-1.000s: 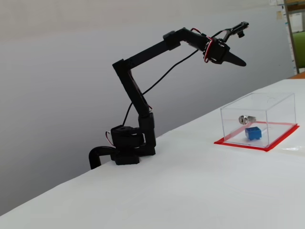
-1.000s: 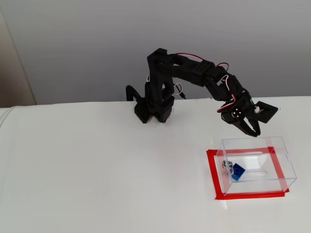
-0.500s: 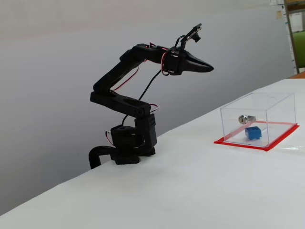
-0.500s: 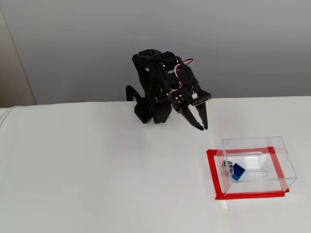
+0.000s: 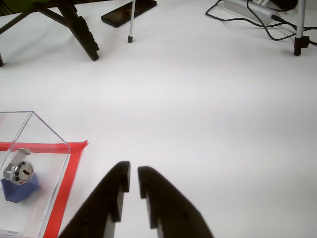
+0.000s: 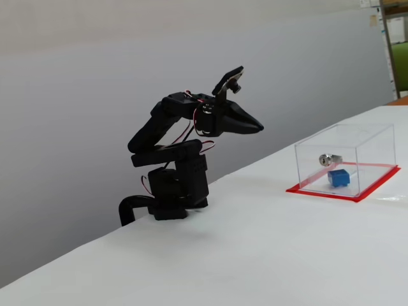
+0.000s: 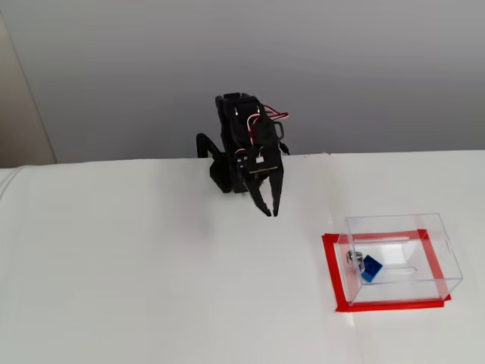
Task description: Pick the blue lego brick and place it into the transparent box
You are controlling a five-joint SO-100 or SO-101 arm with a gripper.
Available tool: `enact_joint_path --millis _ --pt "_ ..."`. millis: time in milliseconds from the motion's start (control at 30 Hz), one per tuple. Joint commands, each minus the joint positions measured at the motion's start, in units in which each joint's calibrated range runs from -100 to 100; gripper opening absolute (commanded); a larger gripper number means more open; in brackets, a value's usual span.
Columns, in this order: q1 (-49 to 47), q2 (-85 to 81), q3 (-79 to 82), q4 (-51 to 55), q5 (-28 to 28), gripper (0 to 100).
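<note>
In a fixed view, the black two-finger gripper is now seen folded back over the arm's base, whereas a second earlier it was stretched out high near the transparent plastic box with the red base rim. It is carried empty, its jaws nearly closed with only a thin gap shown in the wrist view. Further right, the small bright blue lego brick is found resting on the box floor, just beside a small silver metal piece. The placement is judged complete, and the arm is being retracted.
</note>
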Motion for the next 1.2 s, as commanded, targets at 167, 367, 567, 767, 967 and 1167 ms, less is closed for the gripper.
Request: enact_joint_path --millis 167,367,567,767,967,1167 --pt "3.0 -5.3 10.6 0.2 0.2 2" --pt "3.3 -5.2 17.9 -0.3 0.2 2" --pt "3.3 -5.3 25.9 -0.5 0.2 2" --pt "5.1 -5.3 29.6 0.5 0.3 2" --pt "8.1 -5.3 29.6 0.5 -0.1 2" --pt "8.1 -5.4 29.6 0.6 0.3 2"
